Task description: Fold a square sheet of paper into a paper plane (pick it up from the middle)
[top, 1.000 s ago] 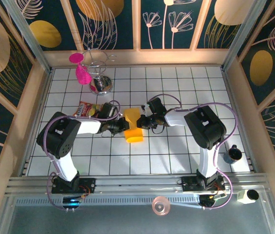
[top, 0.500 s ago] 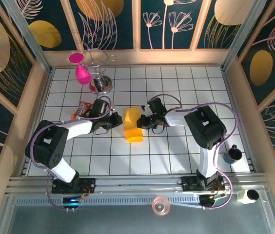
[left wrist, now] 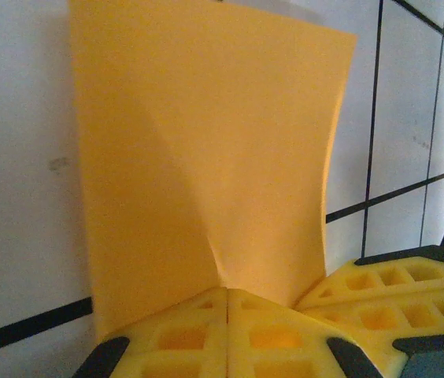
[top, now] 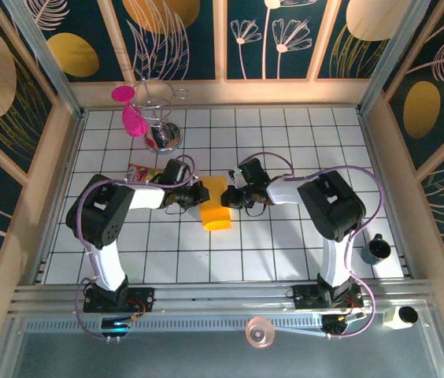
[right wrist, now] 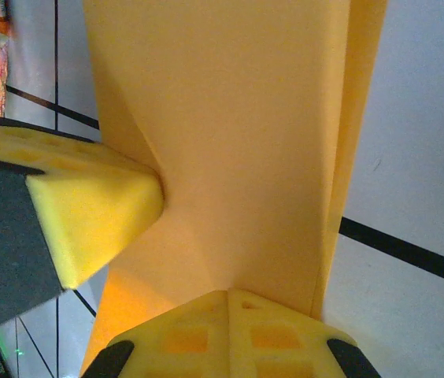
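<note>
The square sheet of paper (top: 216, 206), plain orange-yellow and folded into a narrow strip, lies mid-table between both grippers. My left gripper (top: 197, 194) is shut and empty against its left edge; in the left wrist view the sheet (left wrist: 206, 157) rises from the shut gripper (left wrist: 228, 293) with a crease running up from the fingertips. My right gripper (top: 234, 197) is shut on the opposite edge; in the right wrist view the sheet (right wrist: 238, 134) stands up from that gripper (right wrist: 228, 295), and a left finger (right wrist: 88, 213) presses its far side.
A red-and-yellow snack packet (top: 141, 173) lies just behind the left arm. A wire stand on a shiny base (top: 161, 135) with a pink piece (top: 131, 118) stands at the back left. A dark cup (top: 377, 249) sits at the right edge.
The left gripper drew back to the left from the sheet half a second ago and has returned to its left edge. The right gripper has kept its hold.
</note>
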`<state>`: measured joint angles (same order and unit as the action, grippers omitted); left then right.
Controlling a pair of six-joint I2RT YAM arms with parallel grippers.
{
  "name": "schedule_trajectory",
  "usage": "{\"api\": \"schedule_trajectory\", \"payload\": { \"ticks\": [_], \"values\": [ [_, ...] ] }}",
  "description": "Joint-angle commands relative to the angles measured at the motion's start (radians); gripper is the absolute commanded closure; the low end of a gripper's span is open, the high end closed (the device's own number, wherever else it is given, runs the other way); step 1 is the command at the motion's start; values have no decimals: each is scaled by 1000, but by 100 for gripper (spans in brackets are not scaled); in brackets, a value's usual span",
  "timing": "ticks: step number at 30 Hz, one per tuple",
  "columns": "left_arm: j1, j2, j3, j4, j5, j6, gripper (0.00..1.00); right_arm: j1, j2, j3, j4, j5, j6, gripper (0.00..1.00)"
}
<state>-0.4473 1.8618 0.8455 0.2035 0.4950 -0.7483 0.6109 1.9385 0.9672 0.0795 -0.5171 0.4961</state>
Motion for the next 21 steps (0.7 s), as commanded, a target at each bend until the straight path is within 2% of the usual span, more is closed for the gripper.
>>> {"api": "schedule_trajectory", "payload": {
  "ticks": [1, 5, 7, 10, 15, 18, 21],
  "values": [
    [88, -30, -74, -58, -59, 49, 93, -29, 125, -102, -277, 216, -13, 96],
    [131, -76, -59, -149, -109, 111, 94, -28, 123, -105, -279, 218, -16, 96],
    [127, -101, -41, -158, -93, 108, 94, -28, 120, -104, -277, 218, -16, 96],
    [70, -133, 3, -162, -106, 110, 93, -27, 120, -102, -276, 215, -12, 96],
    [-13, -90, 58, -115, -69, 69, 93, -27, 123, -107, -275, 218, -9, 96],
    [-14, -29, 76, -75, -50, 45, 94, -27, 124, -111, -271, 215, -5, 96],
    [-13, 22, 115, -90, -80, 52, 94, -27, 124, -111, -271, 216, -5, 96]
  ]
}}
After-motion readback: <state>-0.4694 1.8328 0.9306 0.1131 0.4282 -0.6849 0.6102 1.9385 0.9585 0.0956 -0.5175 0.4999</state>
